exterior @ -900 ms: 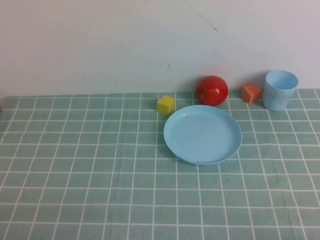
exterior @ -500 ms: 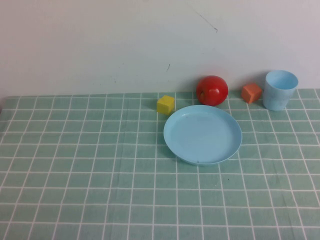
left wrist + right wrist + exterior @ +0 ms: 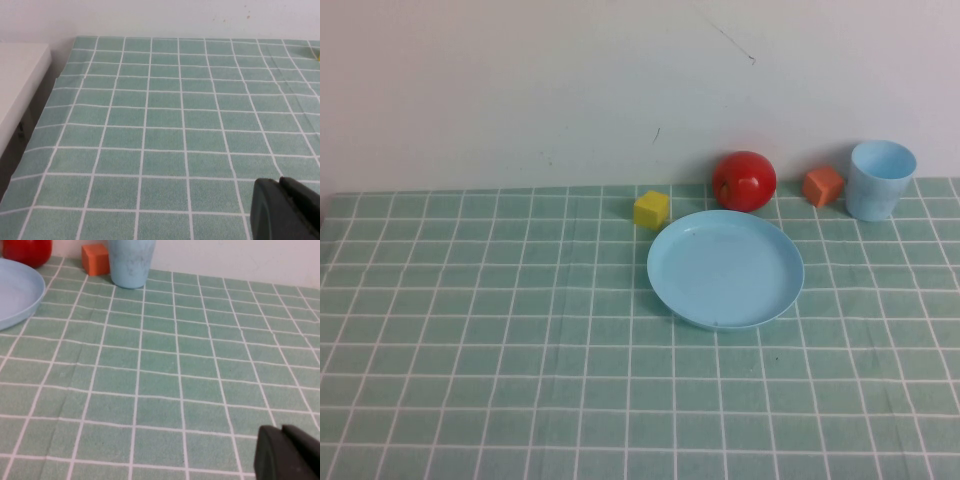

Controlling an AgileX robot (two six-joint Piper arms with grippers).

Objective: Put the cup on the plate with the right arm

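Two pincers parked low at the desk's near side: left pincer [image 3: 287, 210] and right pincer [image 3: 287, 454], both pressed together. Cup [image 3: 881, 179] upright, untouched, right of plate [image 3: 725, 268]. You must reach first.

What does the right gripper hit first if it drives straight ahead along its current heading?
Probably nothing soon: the right gripper faces open green tablecloth. The cup and orange block sit off to one side, near the wall. Depth is uncertain. The left gripper is parked elsewhere.
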